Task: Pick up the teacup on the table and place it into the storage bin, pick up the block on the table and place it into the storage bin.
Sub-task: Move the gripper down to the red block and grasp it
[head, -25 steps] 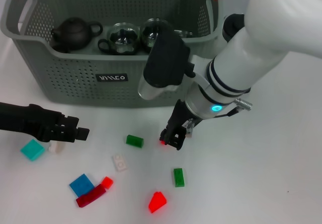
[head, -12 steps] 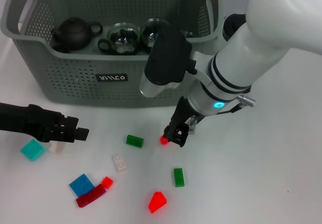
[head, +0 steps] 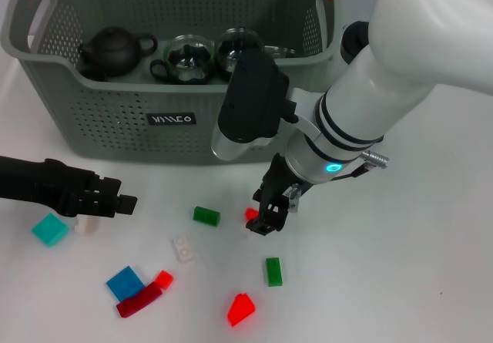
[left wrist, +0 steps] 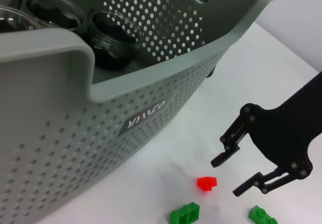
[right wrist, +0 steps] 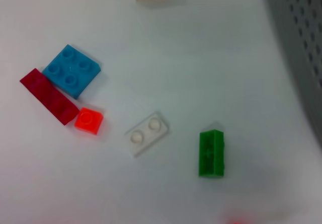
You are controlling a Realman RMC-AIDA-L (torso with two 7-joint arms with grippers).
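Bin (head: 115,119) at the back of the table, already holding a dark teapot (head: 114,50) and two glass cups (head: 190,56). No teacup is visible on the table in any view, so the teacup half of the task looks done. That is a judgement from what lies in the bin.

Block half is under way. Many blocks are loose on the table in front of the bin: small red block (head: 250,214), green block (head: 206,216), second green block (head: 273,270), white block (head: 182,248), blue plate (head: 124,282), dark red bar (head: 139,300), red wedge (head: 241,308), teal block (head: 49,229). None of them shows inside the bin.

Right gripper (head: 264,213) is low over the table, right at the small red block. In the left wrist view its fingers (left wrist: 229,146) stand spread, with the small red block (left wrist: 206,182) on the table just beside the gap and not pinched. It holds nothing.

Left gripper (head: 104,200) is off to the left, near the teal block, idle. Its fingers are part open.

Left to do: close on a block, lift, carry over the rim, drop.
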